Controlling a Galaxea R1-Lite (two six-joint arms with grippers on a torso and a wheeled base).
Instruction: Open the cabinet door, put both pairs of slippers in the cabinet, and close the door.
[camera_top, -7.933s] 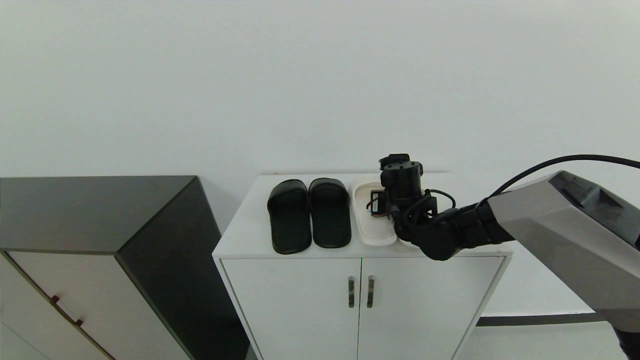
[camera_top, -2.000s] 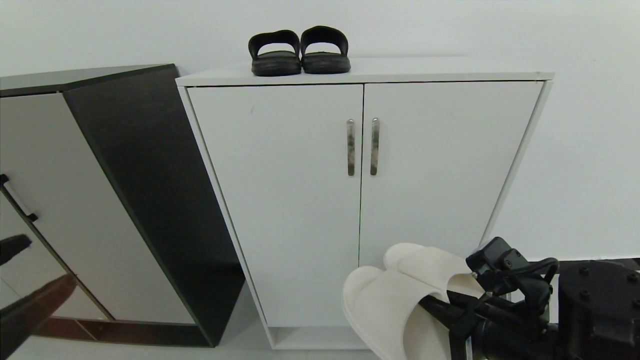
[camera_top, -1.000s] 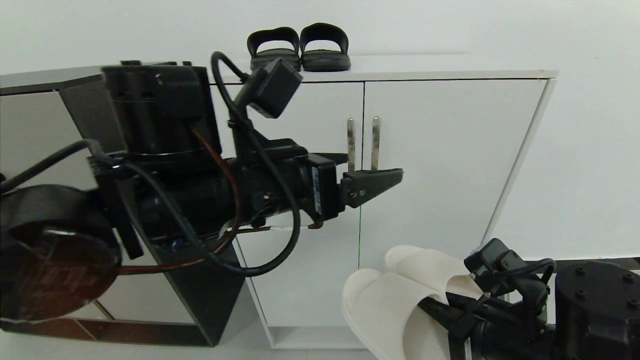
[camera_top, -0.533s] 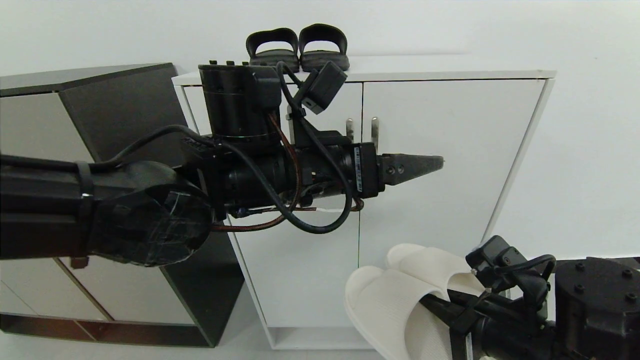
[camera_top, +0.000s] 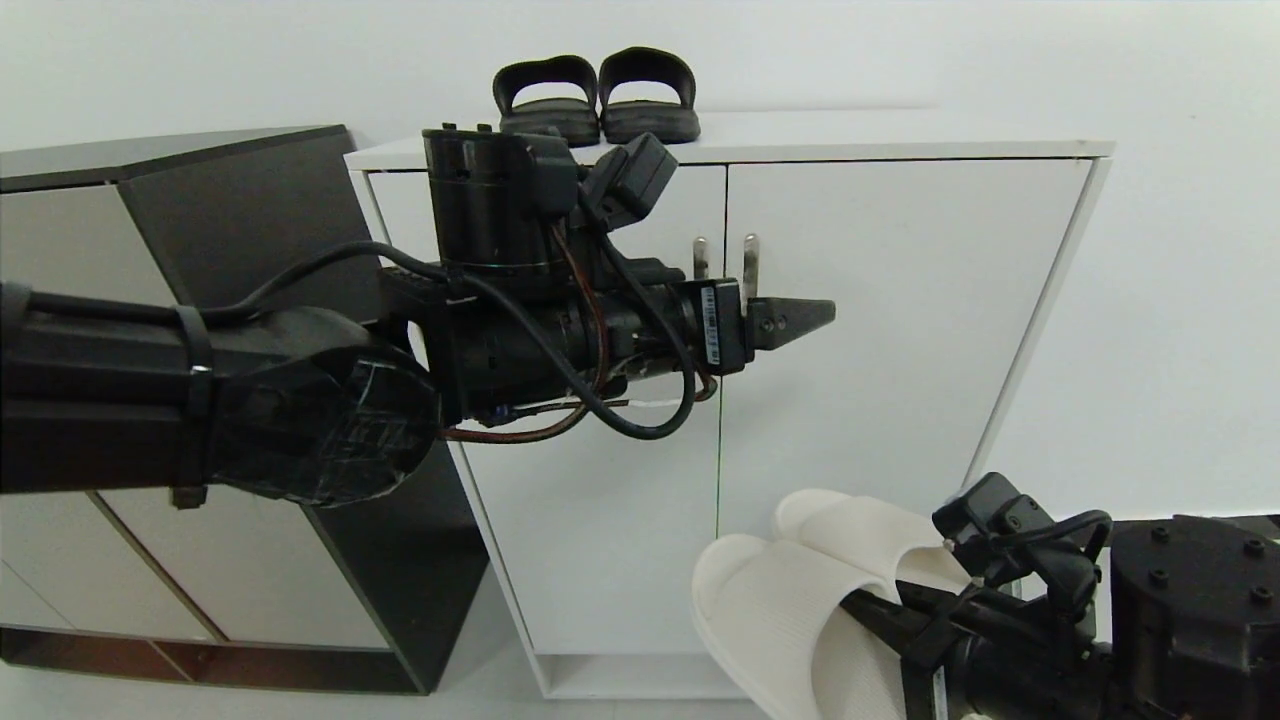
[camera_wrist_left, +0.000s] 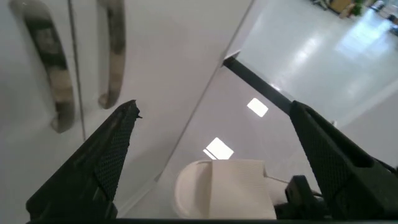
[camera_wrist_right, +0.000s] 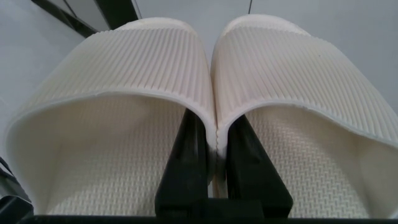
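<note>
Presently, one white cabinet (camera_top: 900, 300) stands with both of its two doors closed: the left door (camera_top: 590, 520) and the right door (camera_top: 880, 330). Two metal handles, the left handle (camera_wrist_left: 46, 74) and the right handle (camera_wrist_left: 112, 50), run upright side by side at the centre seam.

Two black slippers (camera_top: 648, 95) sit as one pair on the cabinet top (camera_top: 900, 135), side by side near its left end, toes toward the wall.

The left gripper (camera_top: 795, 322) hangs in front of the doors at handle height, with its tip just beside the right handle. Its two fingers (camera_wrist_left: 93, 168) are spread wide apart and grasp nothing. Contact with a handle cannot be determined.

The right gripper (camera_wrist_right: 214, 155) is low, in front of the right door's lower part. Its two fingers (camera_wrist_right: 183, 162) are clenched on the two white slippers (camera_top: 780, 610): one finger lies inside each slipper, pinching the adjoining inner walls together. The toes point toward the cabinet.

One dark cabinet (camera_top: 250, 200) stands to the left of the white cabinet.
</note>
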